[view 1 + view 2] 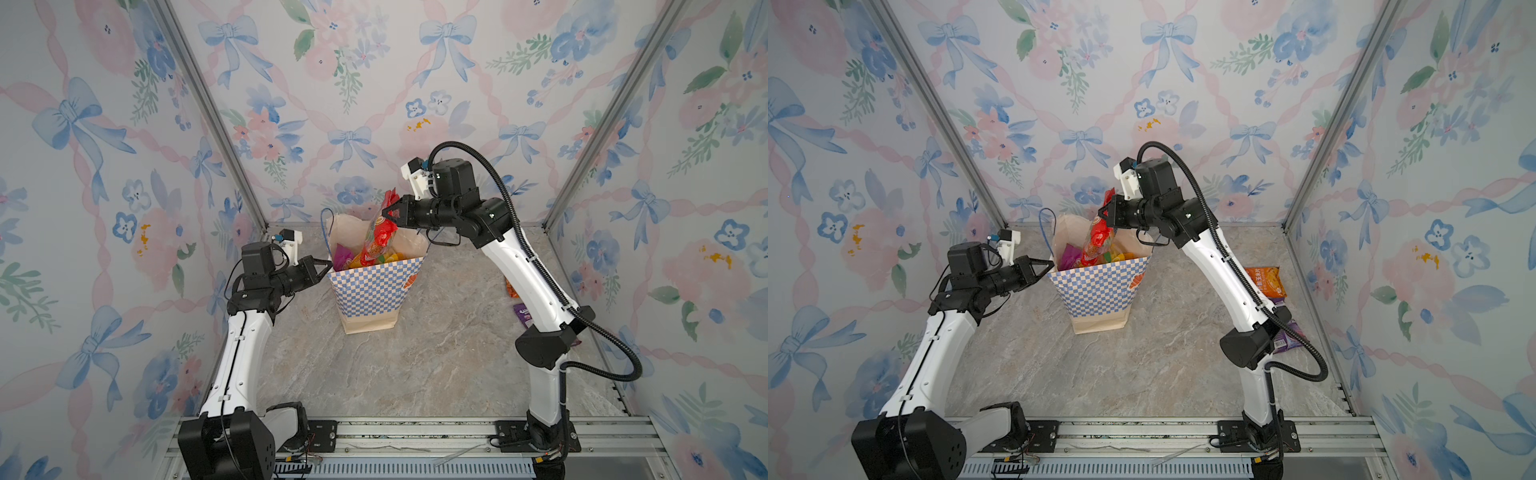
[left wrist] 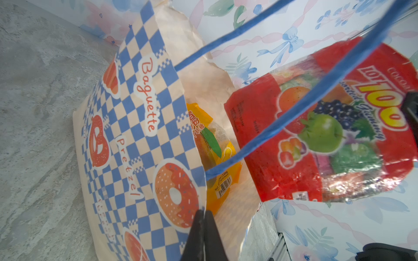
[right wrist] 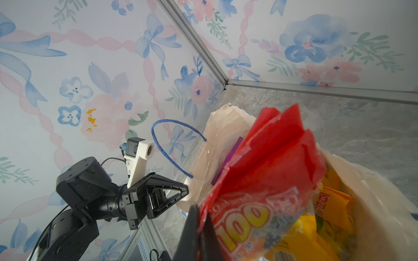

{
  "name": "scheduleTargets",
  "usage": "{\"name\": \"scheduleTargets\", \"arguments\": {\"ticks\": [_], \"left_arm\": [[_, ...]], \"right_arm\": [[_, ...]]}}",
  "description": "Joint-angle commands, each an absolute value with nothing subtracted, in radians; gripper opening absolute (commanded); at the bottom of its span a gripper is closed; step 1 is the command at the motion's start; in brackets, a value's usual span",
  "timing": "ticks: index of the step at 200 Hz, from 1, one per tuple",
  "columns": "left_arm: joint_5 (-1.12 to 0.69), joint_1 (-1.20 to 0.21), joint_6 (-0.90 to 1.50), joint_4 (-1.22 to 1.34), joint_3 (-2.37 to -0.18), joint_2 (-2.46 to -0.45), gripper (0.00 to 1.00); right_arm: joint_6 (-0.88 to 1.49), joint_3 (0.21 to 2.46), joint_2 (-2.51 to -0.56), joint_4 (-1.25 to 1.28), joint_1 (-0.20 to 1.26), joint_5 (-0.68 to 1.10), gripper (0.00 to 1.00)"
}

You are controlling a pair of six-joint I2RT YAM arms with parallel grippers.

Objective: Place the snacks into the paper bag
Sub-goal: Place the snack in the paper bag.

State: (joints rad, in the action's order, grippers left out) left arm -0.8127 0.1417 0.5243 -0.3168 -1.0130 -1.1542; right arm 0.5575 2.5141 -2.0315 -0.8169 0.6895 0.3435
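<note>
"Baguette", "Pretzel" on paper bag (image 2: 135,144), "100" on red pack (image 2: 328,135)

The paper bag (image 1: 368,291) has a blue-and-cream check printed with orange-red pretzels and doughnuts, a plain cream base band, a cream inside and blue cord handles (image 2: 226,38). The red pack (image 1: 380,237) shows mixed fruit and a yellow "100". Other packs are yellow (image 2: 217,156) and purple (image 1: 341,255). The surface (image 1: 374,374) is grey-beige marble, the pouch (image 1: 1264,280) orange, the packet (image 1: 1291,336) purple.
</note>
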Motion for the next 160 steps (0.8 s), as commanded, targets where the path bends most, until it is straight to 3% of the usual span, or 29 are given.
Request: {"name": "scheduleTargets", "arguments": {"ticks": [1, 160], "left_arm": [[-0.854, 0.146, 0.506, -0.308, -1.028, -1.124, 0.0], [-0.85, 0.146, 0.508, -0.308, -1.026, -1.118, 0.0]], "right_arm": [[0.544, 2.572, -2.046, -0.713, 0.696, 0.326, 0.0], [0.497, 2.579, -2.134, -0.748, 0.773, 0.237, 0.0]]}}
